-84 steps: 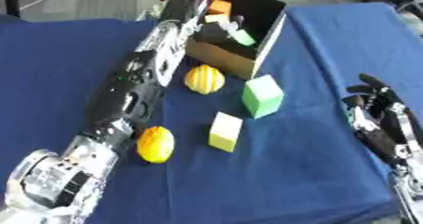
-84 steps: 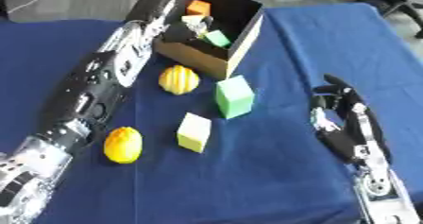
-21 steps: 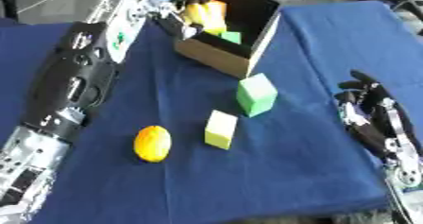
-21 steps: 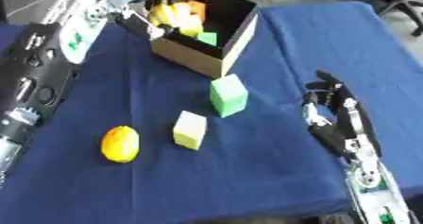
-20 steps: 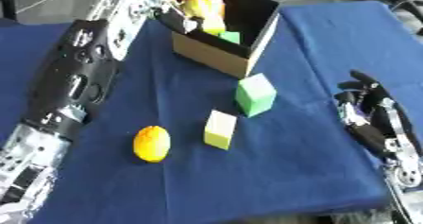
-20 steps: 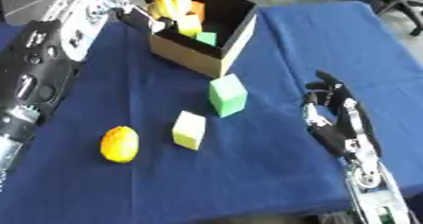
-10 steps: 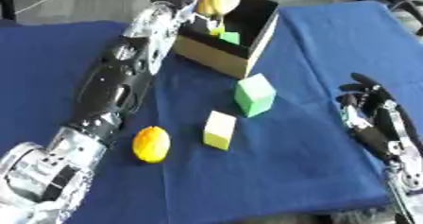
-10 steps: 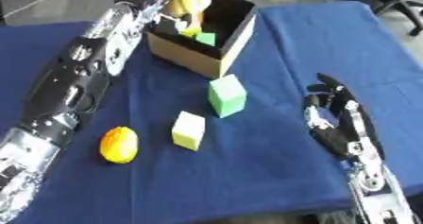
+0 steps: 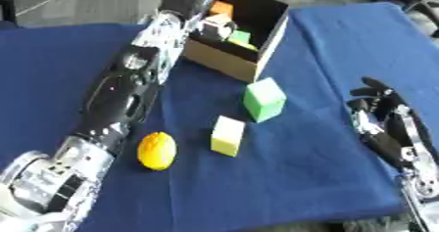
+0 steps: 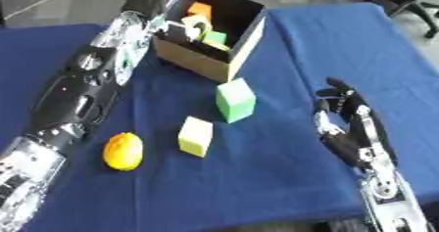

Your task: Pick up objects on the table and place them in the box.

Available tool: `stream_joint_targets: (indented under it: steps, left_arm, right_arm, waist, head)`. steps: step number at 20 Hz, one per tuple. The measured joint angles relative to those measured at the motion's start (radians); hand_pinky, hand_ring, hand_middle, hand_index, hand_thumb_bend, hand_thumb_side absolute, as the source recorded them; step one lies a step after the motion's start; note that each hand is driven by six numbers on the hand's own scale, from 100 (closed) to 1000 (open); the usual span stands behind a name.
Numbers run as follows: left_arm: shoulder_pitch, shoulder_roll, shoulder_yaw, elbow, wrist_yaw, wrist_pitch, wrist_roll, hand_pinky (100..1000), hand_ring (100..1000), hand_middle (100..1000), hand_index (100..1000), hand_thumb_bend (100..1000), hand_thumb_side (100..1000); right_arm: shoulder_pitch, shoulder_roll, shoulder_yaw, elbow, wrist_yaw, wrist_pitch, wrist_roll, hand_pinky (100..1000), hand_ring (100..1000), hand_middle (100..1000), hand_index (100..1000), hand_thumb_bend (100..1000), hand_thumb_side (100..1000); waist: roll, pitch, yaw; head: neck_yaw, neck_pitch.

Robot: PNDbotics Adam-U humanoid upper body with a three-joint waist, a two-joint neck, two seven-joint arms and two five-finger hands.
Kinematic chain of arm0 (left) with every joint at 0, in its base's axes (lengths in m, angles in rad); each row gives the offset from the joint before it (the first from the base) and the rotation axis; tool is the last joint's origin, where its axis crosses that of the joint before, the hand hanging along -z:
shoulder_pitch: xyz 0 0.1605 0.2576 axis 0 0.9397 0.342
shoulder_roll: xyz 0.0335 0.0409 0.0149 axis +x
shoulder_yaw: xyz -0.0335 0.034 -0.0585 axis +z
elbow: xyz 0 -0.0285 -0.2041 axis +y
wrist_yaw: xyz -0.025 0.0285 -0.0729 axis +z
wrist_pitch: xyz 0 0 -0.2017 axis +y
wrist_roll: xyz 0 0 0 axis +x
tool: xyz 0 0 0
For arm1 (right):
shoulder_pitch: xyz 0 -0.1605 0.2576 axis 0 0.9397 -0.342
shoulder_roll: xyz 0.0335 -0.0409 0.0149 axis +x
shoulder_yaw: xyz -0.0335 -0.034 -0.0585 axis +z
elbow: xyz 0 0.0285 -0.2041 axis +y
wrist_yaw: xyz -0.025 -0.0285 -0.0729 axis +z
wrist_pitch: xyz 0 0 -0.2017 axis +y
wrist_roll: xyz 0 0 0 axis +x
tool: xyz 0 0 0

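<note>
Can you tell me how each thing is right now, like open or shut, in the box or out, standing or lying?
box: open at the top, things inside.
left hand: above the box's left edge, fingers open, holding nothing I can make out.
right hand: open, held above the table, idle.
green block: out on the table, upright.
yellow block: out on the table, upright.
orange fruit: lying on the table.
</note>
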Motion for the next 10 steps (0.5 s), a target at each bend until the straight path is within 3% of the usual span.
stream_joint_targets:
  steps: [5, 8, 10]
  left_arm:
    - [0.028, 0.167, -0.110, -0.176, 0.329, -0.275, -0.275, 796, 690, 683, 836, 308, 267]
    - [0.081, 0.300, -0.196, -0.318, 0.473, -0.370, -0.460, 795, 692, 689, 832, 350, 269]
    - [0.122, 0.379, -0.254, -0.409, 0.552, -0.401, -0.577, 796, 701, 698, 835, 395, 327]
  right_arm:
    - [0.010, -0.004, -0.010, 0.000, 0.001, 0.002, -0.007, 727, 666, 691, 894, 100, 321]
    - [0.018, -0.013, -0.011, 0.000, 0.002, 0.002, -0.011, 727, 666, 691, 894, 100, 321]
    - [0.022, -0.019, -0.014, 0.000, 0.003, 0.003, -0.013, 727, 666, 691, 894, 100, 320]
  waist:
    - [0.001, -0.001, 0.020]
    - [0.010, -0.015, 0.033]
    - [0.018, -0.019, 0.038]
  head:
    - [-0.022, 0.001]
    - [-0.033, 0.005]
    - [-0.038, 0.006]
